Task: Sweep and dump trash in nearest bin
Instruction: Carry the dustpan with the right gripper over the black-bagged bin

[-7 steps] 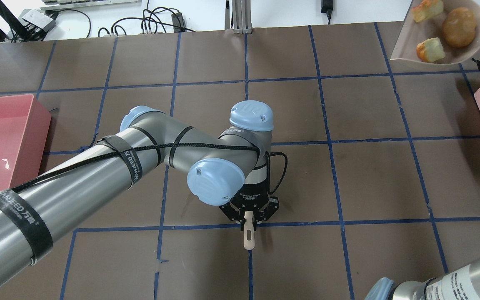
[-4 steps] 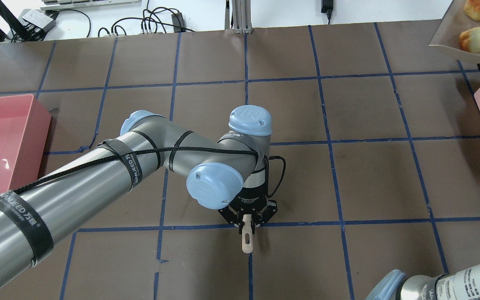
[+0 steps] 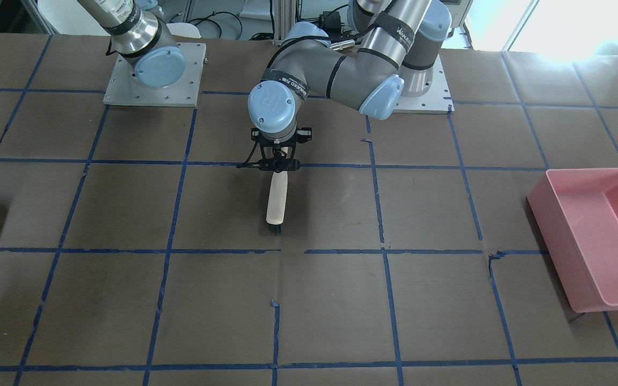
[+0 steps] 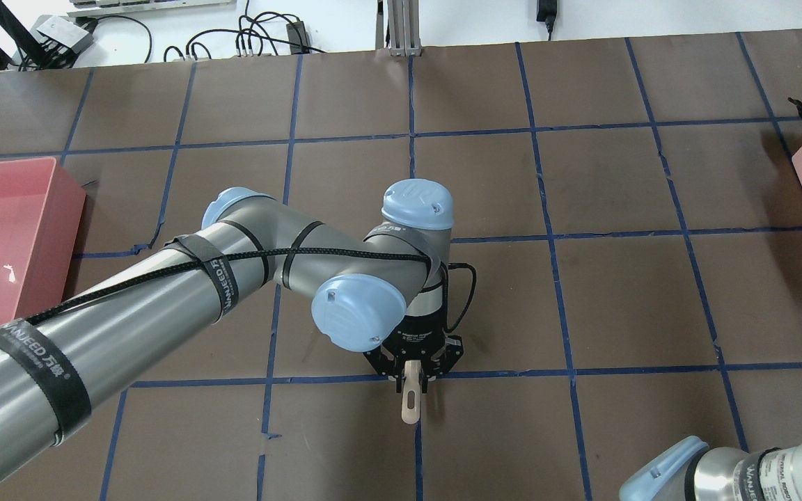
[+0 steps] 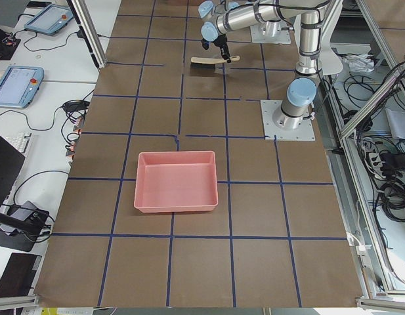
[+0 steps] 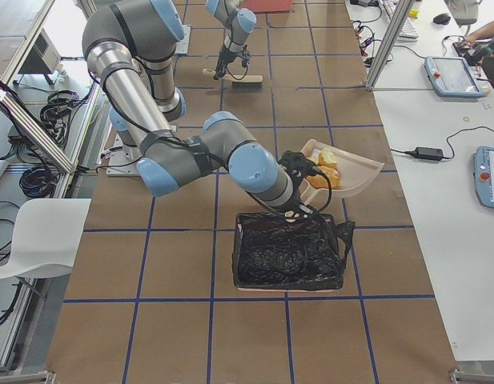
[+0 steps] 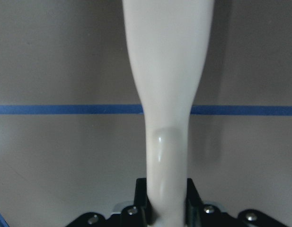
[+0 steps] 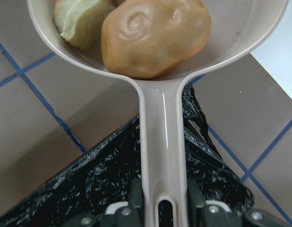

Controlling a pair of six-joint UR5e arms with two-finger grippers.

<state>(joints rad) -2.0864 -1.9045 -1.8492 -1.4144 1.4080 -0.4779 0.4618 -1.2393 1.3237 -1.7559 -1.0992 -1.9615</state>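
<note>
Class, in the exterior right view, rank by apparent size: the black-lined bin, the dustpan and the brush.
Largest: black-lined bin.
Next: dustpan.
Smallest: brush, though it sits farther from the camera, so unsure.

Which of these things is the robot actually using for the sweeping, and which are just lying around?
In use: brush in the left gripper; dustpan in the right gripper; food scraps in it; black-lined bin.
Lying about: pink tub; white chair; cables.
</note>
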